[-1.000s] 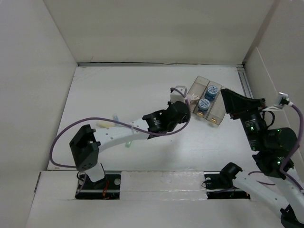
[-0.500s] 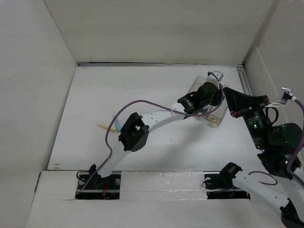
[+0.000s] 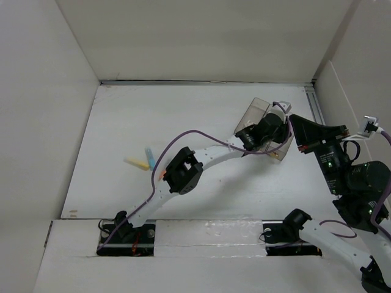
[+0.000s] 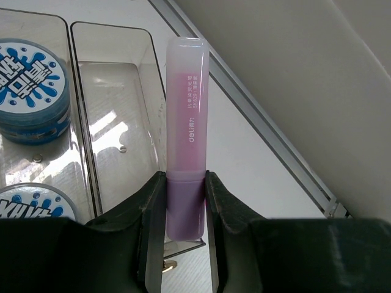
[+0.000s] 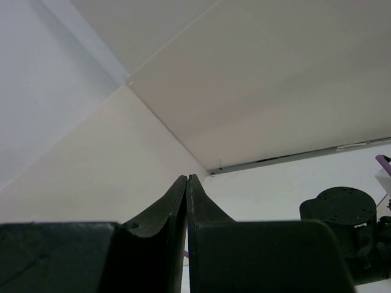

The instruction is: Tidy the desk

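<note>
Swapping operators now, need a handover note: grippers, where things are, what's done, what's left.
Left gripper: jaws shut on a pink highlighter, held over the tray at its empty compartment.
Right gripper: jaws shut, empty, off to the tray's right.
Done: two blue tubs sit in the next compartment.
Left: drop the highlighter into the tray; then probably the yellow pen and blue pen lying loose on the desk, left side.
</note>
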Controlling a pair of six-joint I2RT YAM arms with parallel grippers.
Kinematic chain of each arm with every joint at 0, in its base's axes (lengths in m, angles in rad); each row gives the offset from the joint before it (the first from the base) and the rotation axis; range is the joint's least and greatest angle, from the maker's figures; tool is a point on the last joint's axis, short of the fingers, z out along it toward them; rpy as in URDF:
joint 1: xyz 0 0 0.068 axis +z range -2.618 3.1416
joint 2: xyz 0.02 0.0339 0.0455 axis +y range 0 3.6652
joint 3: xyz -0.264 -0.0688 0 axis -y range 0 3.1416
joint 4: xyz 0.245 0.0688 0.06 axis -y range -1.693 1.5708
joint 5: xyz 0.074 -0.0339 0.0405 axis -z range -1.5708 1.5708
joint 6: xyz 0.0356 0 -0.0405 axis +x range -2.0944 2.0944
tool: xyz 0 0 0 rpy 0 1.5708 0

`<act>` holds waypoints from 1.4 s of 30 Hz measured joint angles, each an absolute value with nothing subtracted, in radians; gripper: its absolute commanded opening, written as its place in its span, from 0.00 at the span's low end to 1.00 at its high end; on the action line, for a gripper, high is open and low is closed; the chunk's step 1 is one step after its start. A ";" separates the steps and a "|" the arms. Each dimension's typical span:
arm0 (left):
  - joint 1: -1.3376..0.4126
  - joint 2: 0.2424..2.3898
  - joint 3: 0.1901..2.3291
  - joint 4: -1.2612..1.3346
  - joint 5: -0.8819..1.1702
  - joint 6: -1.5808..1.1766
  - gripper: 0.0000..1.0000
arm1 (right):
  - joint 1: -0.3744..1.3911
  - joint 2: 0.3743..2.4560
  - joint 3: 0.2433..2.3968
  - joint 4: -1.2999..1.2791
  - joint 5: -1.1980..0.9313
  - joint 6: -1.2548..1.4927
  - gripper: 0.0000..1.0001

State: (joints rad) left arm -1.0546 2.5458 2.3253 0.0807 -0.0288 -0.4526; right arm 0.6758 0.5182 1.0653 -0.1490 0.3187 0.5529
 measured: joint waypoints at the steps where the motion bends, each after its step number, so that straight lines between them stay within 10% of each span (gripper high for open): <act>1: -1.055 2.551 2.325 0.083 -0.029 -0.453 0.13 | 0.676 0.516 1.063 -0.150 0.319 0.553 0.08; 17: -1.054 2.590 2.325 0.093 -0.073 -0.438 0.54 | 0.676 0.495 1.025 -0.153 0.334 0.554 0.09; 22: -1.054 2.565 2.283 0.107 -0.081 -0.418 0.52 | 0.676 0.487 1.023 -0.156 0.334 0.554 0.09; 42: -0.941 0.980 0.588 0.105 -0.467 -0.620 0.38 | 0.683 0.597 0.746 -0.086 0.169 0.614 0.06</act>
